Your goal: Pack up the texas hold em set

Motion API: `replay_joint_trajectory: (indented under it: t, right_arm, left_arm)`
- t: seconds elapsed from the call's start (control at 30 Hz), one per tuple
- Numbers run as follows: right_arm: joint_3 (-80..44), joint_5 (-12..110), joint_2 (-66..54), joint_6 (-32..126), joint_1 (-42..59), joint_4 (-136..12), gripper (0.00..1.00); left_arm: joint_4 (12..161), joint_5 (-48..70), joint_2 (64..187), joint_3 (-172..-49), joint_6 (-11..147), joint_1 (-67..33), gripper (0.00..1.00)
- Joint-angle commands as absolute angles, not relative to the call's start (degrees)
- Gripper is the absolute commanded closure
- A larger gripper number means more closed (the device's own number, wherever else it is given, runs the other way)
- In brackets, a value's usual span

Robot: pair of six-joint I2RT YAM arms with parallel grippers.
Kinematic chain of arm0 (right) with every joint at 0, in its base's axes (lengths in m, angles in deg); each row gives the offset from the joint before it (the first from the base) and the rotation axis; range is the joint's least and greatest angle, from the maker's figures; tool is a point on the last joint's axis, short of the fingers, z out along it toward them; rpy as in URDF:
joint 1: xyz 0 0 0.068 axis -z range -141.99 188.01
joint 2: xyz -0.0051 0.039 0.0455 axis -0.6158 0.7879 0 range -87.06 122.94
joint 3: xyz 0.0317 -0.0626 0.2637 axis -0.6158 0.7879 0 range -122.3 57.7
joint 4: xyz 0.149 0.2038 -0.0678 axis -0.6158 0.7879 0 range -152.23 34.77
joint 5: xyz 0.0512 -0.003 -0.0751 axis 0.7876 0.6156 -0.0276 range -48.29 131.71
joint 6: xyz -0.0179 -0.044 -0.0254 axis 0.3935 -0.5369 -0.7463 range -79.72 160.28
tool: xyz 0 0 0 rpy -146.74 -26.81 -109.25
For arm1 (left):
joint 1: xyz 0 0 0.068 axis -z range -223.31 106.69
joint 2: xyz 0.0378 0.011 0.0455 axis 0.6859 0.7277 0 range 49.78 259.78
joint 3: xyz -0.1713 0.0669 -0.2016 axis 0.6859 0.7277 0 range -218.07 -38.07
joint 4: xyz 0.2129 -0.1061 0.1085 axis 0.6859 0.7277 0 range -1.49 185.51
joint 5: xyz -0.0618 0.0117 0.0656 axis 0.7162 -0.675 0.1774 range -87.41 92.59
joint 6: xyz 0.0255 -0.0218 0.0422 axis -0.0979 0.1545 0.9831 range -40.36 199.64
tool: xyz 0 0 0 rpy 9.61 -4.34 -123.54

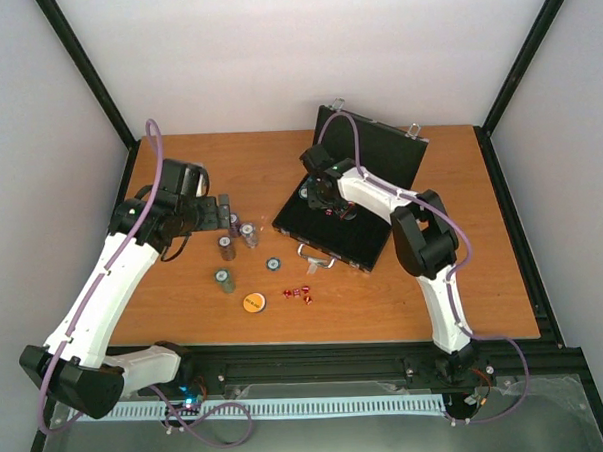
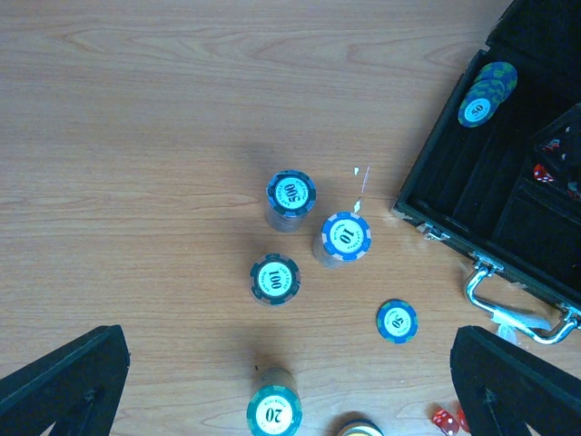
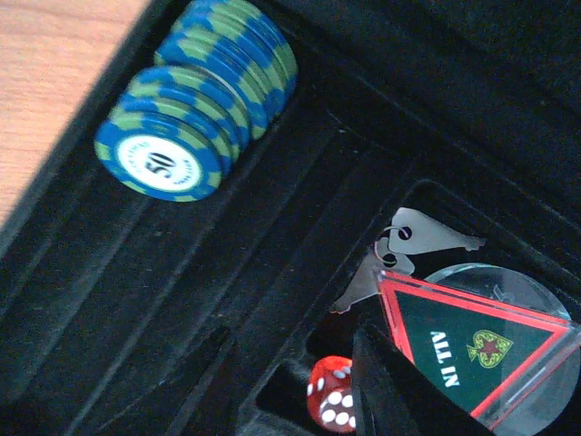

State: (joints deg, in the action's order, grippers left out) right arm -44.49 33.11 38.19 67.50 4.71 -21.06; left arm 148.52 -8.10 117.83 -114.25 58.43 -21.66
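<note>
**Case (image 1: pixel 337 236) open on the table (image 1: pixel 485 298), right of middle toward the far edge**

Your left gripper (image 2: pixel 286 345) hangs with jaws spread wide, holding nothing, above four chip stacks (image 2: pixel 290 193) standing left of the case. A single chip (image 2: pixel 397 321) lies flat between those stacks and the case's handle (image 2: pixel 513 313). Toward the near edge you find the orange disc (image 1: pixel 253 302) and the red dice (image 1: pixel 299 292). Your right gripper (image 1: pixel 331 207) reaches into the tray; whether its jaws grip anything you cannot tell. Inside lie a row of 50 chips (image 3: pixel 195 100) on edge, a red die (image 3: pixel 331 395), keys (image 3: pixel 413 241) and the ALL IN triangle (image 3: pixel 477 350).
</note>
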Motion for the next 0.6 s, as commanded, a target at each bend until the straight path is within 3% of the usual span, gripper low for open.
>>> replay_joint_trajectory:
  t: [0.0, 0.57]
  right_arm:
    - [-46.07, 32.68, 40.04, 66.74, 5.47, -19.52, 0.64]
    - [-38.51, 37.12, 35.87, 68.47, 3.76, -22.53, 0.64]
  left_arm:
    - [148.19, -9.21, 116.49, -114.02, 58.7, -21.77, 0.0]
    - [147.6, -8.4, 116.62, -113.85, 57.97, -21.78, 0.0]
